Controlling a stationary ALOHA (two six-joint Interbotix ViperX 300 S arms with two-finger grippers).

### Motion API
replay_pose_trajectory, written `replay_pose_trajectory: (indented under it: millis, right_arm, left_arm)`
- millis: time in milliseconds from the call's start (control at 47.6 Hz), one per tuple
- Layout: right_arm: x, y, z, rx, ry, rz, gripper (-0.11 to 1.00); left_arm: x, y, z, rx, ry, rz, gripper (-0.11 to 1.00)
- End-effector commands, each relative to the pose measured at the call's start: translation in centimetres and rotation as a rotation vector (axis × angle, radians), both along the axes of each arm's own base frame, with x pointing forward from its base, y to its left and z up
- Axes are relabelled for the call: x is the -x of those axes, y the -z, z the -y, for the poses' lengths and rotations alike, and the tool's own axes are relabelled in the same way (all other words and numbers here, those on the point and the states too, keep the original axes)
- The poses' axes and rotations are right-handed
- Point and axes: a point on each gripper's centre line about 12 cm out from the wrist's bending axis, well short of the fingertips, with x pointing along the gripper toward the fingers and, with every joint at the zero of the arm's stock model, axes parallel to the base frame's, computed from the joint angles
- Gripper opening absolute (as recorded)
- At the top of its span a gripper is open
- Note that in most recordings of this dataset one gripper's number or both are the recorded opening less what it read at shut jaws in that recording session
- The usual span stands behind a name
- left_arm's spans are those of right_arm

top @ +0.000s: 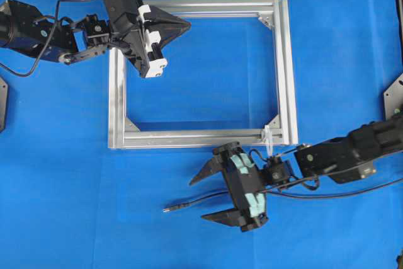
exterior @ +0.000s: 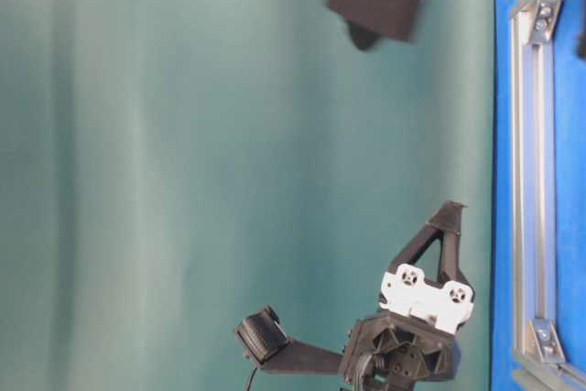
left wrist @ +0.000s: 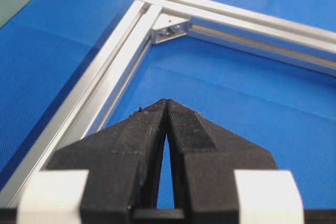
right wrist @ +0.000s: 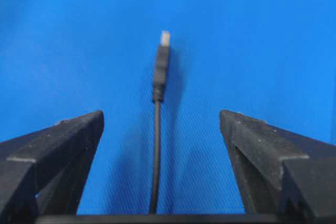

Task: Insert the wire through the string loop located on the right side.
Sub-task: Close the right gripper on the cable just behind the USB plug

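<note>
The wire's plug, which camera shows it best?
The right wrist view: the plug lies centred between the open right gripper, silvery tip visible. The overhead view shows it small. The table-level and left wrist views miss it.

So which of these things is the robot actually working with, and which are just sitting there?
In the job:
- the wire, lying between the open right gripper fingers
- the string loop

Just there:
- aluminium frame
- left gripper, shut, holding nothing
- blue mat

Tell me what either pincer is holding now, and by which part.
Nothing is held. The right pincer stands open astride the wire without gripping it; the left pincer is shut on nothing.
</note>
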Motion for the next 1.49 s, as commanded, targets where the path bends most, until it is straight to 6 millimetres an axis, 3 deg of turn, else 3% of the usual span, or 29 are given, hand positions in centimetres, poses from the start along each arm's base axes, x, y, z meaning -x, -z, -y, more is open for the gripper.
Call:
replay_pose_trajectory:
  millis: [0,399,462,672,797,1259,1469]
  right_arm:
    - [-0.8,-0.7,-0.2,-0.024,0.020,0.026,0.80]
    - [-0.8,-0.5,-0.2,-0.026,0.026,0.017,0.75]
    - [-0.8,-0.5,-0.2,-0.027,0.026,0.018,0.65]
    - [-0.8,-0.6,-0.2,-0.026,0.025,0.023,0.16]
    - [-0.8,-0.6,-0.2,-0.025,0.023,0.024,-0.01]
    - [-0.9,-0.9,-0.3,-0.029,0.025,0.027,-0.02]
    - [-0.8,-3.4,-0.3,-0.028,0.021,0.029,-0.02]
  left_arm:
    - [-0.2,-1.3,0.2,-0.013,0.008,0.038,0.00]
    - [0.1,-1.1,0.3,-0.012,0.010,0.028,0.00]
    - [0.1,-1.0,0.4,-0.010,0.010,0.028,0.00]
    - [0.1,-1.0,0.4,-0.009,0.011,0.026,0.00]
    - [0.2,-1.0,0.4,-0.009,0.010,0.026,0.00]
    - [0.2,-1.0,0.4,-0.007,0.010,0.024,0.00]
    - [0.3,-0.9,0.4,-0.003,0.009,0.022,0.00]
